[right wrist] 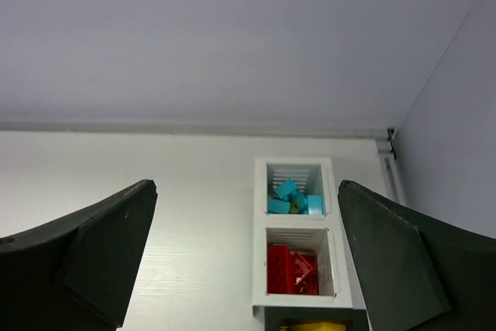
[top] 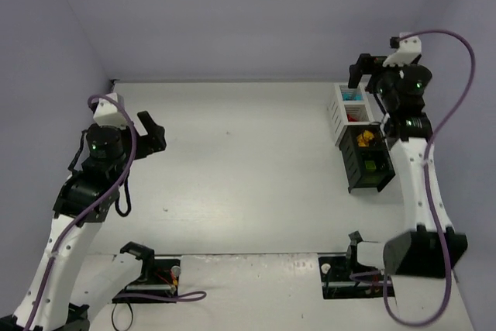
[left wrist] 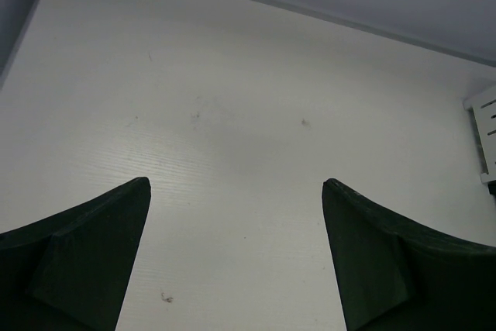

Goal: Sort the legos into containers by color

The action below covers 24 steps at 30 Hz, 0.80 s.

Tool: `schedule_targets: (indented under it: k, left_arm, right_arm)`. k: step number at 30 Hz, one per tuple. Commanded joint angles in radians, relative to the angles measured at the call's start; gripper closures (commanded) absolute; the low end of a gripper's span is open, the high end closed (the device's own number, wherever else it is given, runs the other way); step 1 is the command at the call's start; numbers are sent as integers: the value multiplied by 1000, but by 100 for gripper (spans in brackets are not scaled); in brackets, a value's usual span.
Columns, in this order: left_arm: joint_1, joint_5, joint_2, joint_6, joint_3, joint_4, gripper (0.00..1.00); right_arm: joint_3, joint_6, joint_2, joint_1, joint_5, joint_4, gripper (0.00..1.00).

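The containers stand in a row at the table's far right: two white slatted bins [right wrist: 260,226] and black bins [top: 353,168] nearer the arm. Cyan legos [right wrist: 294,198] lie in the farthest white bin and red legos [right wrist: 293,269] in the one beside it. A yellow lego [right wrist: 318,326] peeks from the first black bin. The top view also shows yellow and orange legos [top: 366,139] and a green lego [top: 372,166]. My right gripper [right wrist: 246,185] hangs open and empty above the white bins. My left gripper [left wrist: 234,181] is open over bare table at the left.
A white bin's slatted side [left wrist: 484,133] shows at the right edge of the left wrist view. The back wall and right wall stand close behind the containers. The arm bases [top: 147,277] sit at the near edge.
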Motion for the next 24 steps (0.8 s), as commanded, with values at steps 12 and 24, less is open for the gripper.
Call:
schedule_targets:
  k: [12,24]
  left_arm:
    - [-4,-59,-109,46,83,-115,14]
    - [-4,-93,-155,21,81,-194,14]
  right_arm:
    - [-295,122,-661,99,-10,-147,0]
    - [-373,162,-794,188,148,-234,0]
